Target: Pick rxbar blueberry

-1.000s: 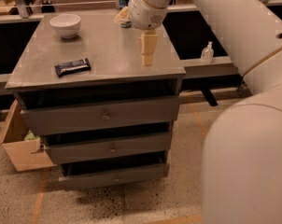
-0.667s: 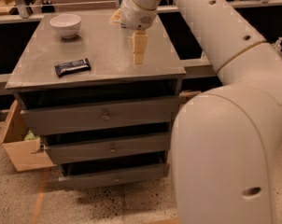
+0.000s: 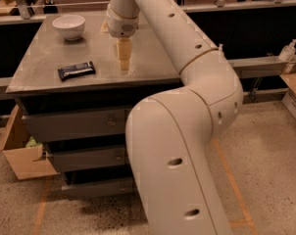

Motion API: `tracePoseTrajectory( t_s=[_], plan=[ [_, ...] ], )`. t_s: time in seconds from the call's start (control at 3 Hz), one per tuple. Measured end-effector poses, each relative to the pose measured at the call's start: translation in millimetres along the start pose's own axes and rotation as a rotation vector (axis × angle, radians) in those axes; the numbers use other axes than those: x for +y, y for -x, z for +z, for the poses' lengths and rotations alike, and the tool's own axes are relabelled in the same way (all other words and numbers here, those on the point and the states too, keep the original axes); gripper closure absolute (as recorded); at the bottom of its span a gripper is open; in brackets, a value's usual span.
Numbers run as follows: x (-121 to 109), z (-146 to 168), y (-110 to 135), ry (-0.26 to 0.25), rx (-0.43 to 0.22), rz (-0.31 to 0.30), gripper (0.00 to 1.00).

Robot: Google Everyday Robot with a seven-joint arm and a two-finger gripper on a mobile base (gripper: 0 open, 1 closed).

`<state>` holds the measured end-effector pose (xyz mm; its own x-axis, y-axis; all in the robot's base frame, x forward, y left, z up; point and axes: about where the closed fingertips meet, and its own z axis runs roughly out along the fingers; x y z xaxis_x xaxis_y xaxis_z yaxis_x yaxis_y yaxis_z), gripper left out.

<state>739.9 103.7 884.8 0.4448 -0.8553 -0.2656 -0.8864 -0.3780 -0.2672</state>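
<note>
one cardboard box sits on the floor, at about 8 o'clock from the cabinet. there is one grey cabinet, with three drawers stacked under its flat top. on that top there is one white bowl, upright, back at 11 o'clock from the middle. there is also one rxbar blueberry, a dark wrapper lying flat at 6 o'clock from the bowl. it is near the front edge and apart from everything else.

next comes the one gripper, at roughly 2 o'clock from the bar and not touching it. it points straight down, its tip low over bare tabletop. from where i stand i cannot tell how far open it is or whether the tip meets the surface. i see nothing held in it. one thick cream arm loops from the foreground up to it.

far out at 3 o'clock, one small pump bottle stands on a ledge.
</note>
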Motion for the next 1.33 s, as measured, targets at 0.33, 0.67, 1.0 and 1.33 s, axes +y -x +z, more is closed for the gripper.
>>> tracePoseTrajectory(
  t_s=[0.33,0.67,1.0,1.33],
  plan=[
    [-17,25,24,0.014,-0.017,-0.023,0.0],
    [-28,41,42,0.017,-0.037,-0.032,0.0],
    [-35,62,63,0.033,-0.063,-0.049,0.0],
    [-36,73,75,0.05,-0.061,-0.053,0.0]
  ],
)
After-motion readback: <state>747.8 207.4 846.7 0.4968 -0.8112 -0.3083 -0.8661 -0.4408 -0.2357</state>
